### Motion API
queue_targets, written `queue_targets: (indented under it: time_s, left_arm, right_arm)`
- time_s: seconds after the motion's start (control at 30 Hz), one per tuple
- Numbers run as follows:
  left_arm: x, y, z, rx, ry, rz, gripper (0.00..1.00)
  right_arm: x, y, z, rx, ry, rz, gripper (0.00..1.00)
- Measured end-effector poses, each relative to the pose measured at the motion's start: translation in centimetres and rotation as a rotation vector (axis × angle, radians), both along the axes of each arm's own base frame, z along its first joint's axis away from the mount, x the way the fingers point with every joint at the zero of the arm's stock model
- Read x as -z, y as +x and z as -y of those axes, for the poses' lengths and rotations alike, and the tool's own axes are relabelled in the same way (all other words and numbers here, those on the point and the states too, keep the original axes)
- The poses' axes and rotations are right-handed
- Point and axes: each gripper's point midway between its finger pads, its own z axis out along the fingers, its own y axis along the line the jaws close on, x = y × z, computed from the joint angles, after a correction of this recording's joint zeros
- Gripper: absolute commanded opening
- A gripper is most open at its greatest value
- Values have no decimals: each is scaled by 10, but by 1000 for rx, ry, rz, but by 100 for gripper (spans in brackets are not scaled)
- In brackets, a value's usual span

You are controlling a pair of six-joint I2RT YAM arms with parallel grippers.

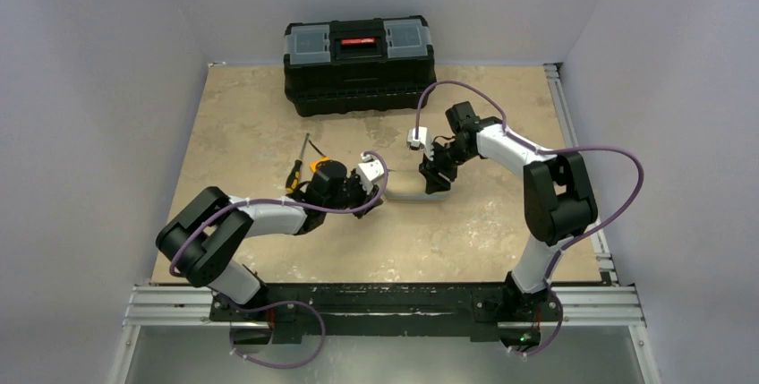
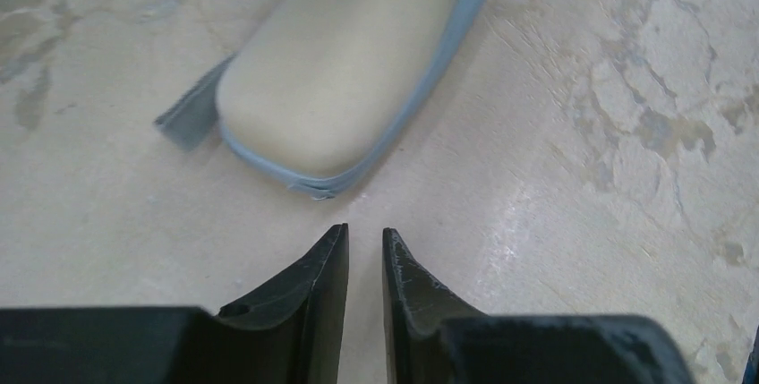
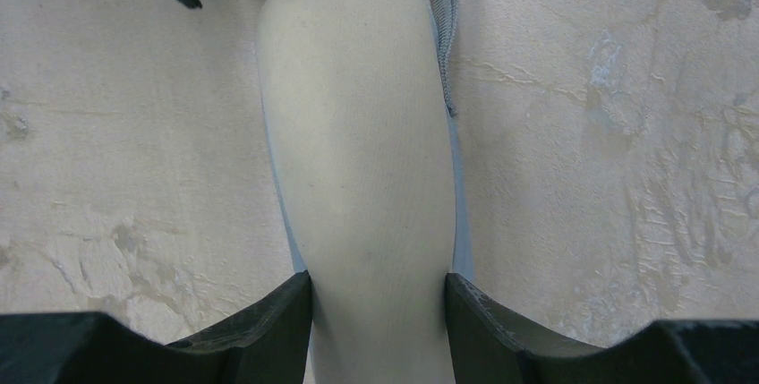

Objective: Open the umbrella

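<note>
The umbrella (image 1: pixel 412 190) lies flat near the middle of the table (image 1: pixel 501 241), closed and wrapped in its cream-beige sleeve (image 3: pixel 362 160) with pale blue edging. A short grey-blue strap (image 2: pixel 191 115) trails from the rounded end of the sleeve onto the tabletop. The right gripper (image 3: pixel 378 326) is clamped on the other end of the sleeve, one black finger pressed against each side. The left gripper (image 2: pixel 365 250) sits low over the table just short of the rounded end, not touching it. Its fingers are drawn together with only a thin slit between them, and they hold nothing. A screwdriver (image 1: pixel 298 167) with a yellow and black handle lies just beyond the left wrist. A black toolbox (image 1: pixel 360 64) with a red latch stands at the far edge.
</note>
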Motion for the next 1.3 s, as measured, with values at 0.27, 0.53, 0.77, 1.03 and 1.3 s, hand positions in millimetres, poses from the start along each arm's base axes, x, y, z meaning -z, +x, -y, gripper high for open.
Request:
queue_targets:
  time_s: [0.27,0.53,0.77,1.03,1.3]
  left_arm:
    - [-2,16,-15,-105,5,12,38]
    - [18,21,-16,-63,73,49,44]
    - [8,22,-6,35,60,134,51]
    - [-4,37,8,48,37,149,21]
    - [-2,32,5,65,53,141,6]
  right_arm:
    - [1,1,1,3,-1,7,0]
    - [1,0,1,-2,-2,8,0]
    - [1,0,2,-27,-6,34,0]
    - [0,2,6,-15,-37,84,0]
    - [0,5,7,10,-43,86,0]
